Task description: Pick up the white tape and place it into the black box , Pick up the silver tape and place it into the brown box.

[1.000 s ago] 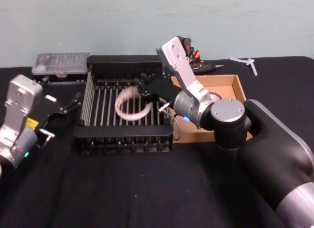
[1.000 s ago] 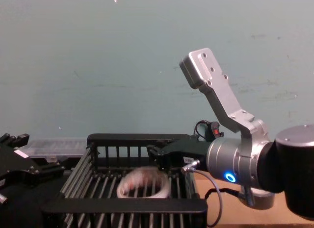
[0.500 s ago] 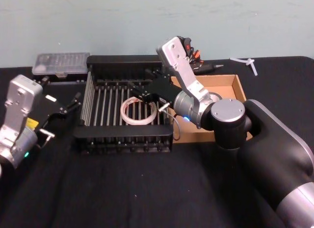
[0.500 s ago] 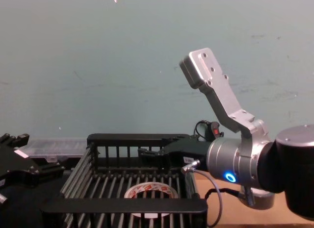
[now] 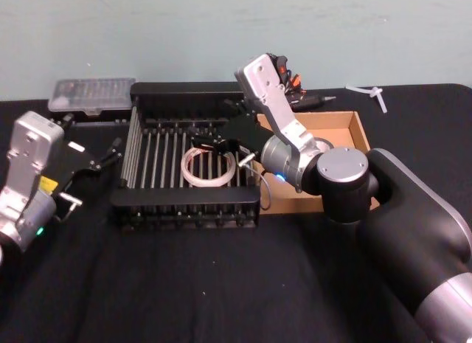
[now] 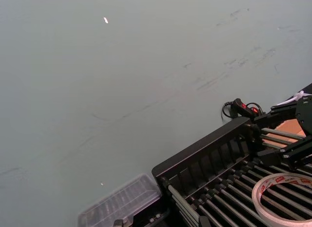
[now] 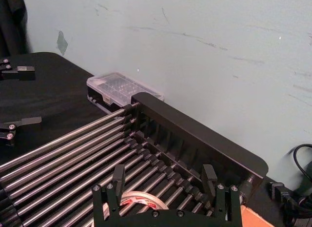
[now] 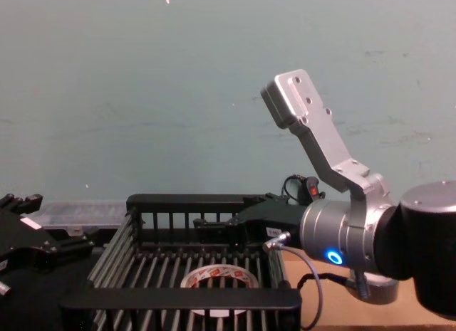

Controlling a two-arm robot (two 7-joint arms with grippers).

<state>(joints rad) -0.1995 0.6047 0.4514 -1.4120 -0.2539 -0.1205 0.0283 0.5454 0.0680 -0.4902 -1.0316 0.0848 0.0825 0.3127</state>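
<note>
The white tape (image 5: 209, 184) (image 8: 192, 277) (image 7: 141, 200) lies flat on the barred floor of the black box (image 5: 184, 203) (image 8: 178, 297), its red printing facing inward. My right gripper (image 5: 215, 125) (image 7: 164, 175) (image 8: 214, 224) hovers over the box's right half, just above the ring, open, with nothing between its fingers. To the right of the black box stands the brown box (image 5: 361, 133), partly covered by my right arm. The silver tape is hidden. My left gripper (image 5: 96, 173) hovers open over the table, left of the black box.
A clear plastic case (image 5: 92, 94) lies behind the black box at the back left. Red-and-black tools (image 5: 289, 81) and a small white plastic piece (image 5: 372, 94) lie along the back edge. A black cloth covers the table.
The white tape dropped from my right gripper and settled flat on the black box's floor. The right gripper's fingers spread wide apart. The left arm stayed still.
</note>
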